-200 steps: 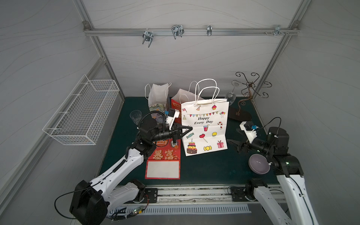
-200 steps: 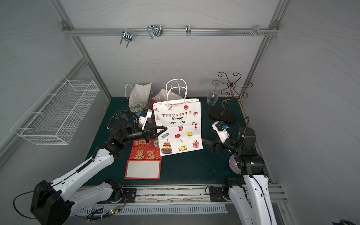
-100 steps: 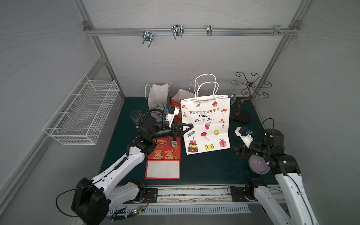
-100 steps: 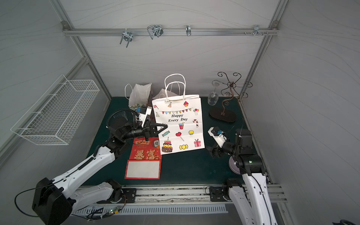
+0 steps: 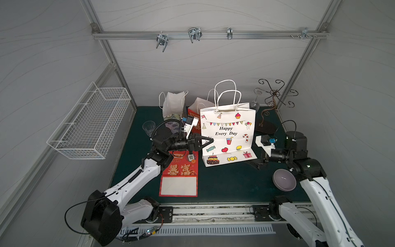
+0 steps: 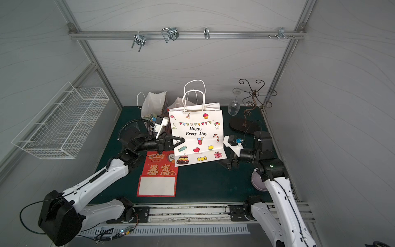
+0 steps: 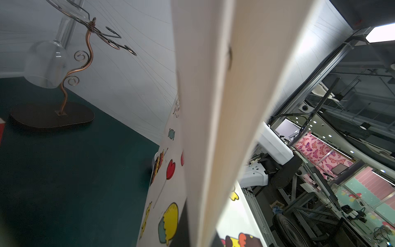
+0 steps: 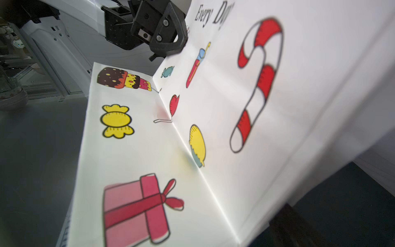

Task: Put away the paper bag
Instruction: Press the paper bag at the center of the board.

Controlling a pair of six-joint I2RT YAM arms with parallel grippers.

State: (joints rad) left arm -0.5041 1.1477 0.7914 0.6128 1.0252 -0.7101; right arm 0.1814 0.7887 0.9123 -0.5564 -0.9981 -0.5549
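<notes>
Pinching the paper bag (image 5: 228,132) at 9 o'clock, left gripper (image 5: 209,140) should be raised gently; right gripper (image 5: 255,165), fingers spread, at 4 o'clock.

Your two top views sit side by side, high above the front edge, looking down toward the back wall (image 5: 192,70). Both take in the whole green table (image 5: 224,184). Your left wrist camera sits hard against the paper bag (image 7: 205,107), looking edge-on along it toward the wire stand (image 7: 51,115). Your right wrist camera is close on the bag's printed face, looking across it to the left gripper (image 8: 182,42), which both top views also show.
</notes>
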